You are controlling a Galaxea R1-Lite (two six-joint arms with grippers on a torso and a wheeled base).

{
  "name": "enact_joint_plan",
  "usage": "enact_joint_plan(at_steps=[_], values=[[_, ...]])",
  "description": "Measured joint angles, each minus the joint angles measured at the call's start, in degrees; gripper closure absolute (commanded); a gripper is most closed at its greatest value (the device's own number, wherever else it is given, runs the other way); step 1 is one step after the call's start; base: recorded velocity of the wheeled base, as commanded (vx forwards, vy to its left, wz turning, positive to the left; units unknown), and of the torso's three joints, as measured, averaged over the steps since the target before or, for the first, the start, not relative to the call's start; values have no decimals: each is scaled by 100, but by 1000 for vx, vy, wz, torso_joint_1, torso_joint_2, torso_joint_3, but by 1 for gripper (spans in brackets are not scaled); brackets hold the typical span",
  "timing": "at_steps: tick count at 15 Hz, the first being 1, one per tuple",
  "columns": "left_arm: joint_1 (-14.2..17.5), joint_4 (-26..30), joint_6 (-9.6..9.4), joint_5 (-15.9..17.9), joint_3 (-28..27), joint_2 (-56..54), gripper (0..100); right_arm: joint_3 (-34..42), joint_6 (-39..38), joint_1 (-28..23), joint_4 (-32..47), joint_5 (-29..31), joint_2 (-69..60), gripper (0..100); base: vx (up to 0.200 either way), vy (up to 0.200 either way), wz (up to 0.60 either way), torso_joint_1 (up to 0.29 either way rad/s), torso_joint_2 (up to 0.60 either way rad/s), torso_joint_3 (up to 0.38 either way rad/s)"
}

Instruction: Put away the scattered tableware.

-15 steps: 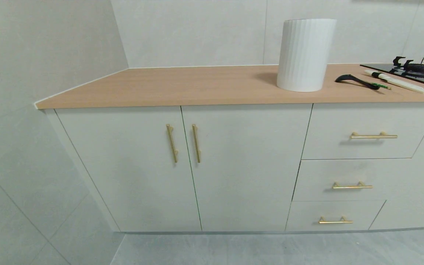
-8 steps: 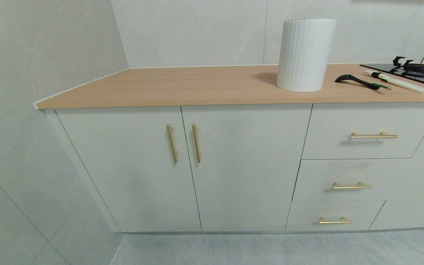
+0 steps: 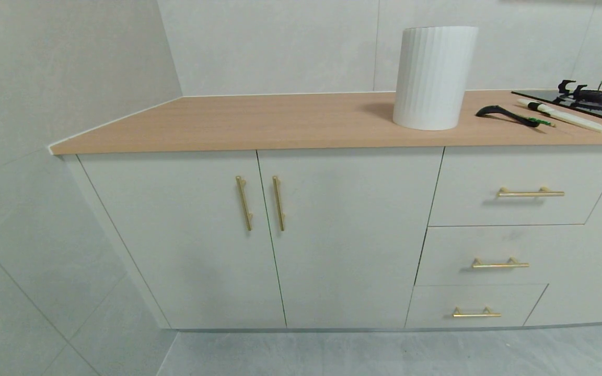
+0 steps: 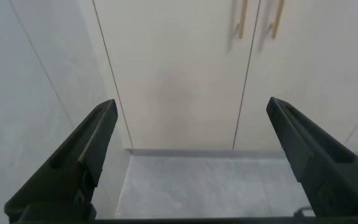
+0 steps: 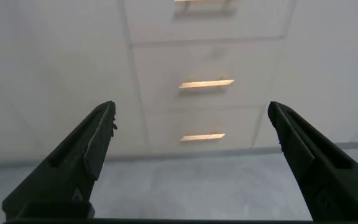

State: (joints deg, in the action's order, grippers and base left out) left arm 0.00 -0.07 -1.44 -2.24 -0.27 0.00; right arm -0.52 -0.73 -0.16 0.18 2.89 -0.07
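the left gripper (image 4: pixel 190 106) is hanging low with its two fingers spread wide apart and nothing between them, and it is facing the foot of the double-door cupboard (image 4: pixel 179 81). the right gripper (image 5: pixel 190 107) is standing wide apart and empty in the same way, in front of the drawers (image 5: pixel 210 62) with the gold handles.

in the head view the scattered tableware is lying on the wooden countertop (image 3: pixel 254 122) at about 2 o'clock: a black spoon (image 3: pixel 502 113) and, just beside it, a long white utensil (image 3: pixel 562 116), perhaps a knife. the gas stove (image 3: pixel 593 98) is sitting close behind them. the ribbed white holder (image 3: pixel 429 78) is standing upright at about 1 o'clock, near the spoon.

i am judging that the task is only beginning, as nothing is being held. to do it well, the robot is needing first to come nearer and more toward 2 o'clock, then to lift the right arm above the counter edge, and to take the spoon by the middle of its handle.
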Motion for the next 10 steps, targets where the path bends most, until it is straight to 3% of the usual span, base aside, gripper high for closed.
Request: enact_joint_plan(at_steps=[4,10], values=[[0,-4,149,15,24,0,0,26,124,32,-9,-180,60,0,0,0,0,0,0,0],[0,-6,162,15,27,0,0,39,-126,5,4,74,32,0,0,0,0,0,0,0]])
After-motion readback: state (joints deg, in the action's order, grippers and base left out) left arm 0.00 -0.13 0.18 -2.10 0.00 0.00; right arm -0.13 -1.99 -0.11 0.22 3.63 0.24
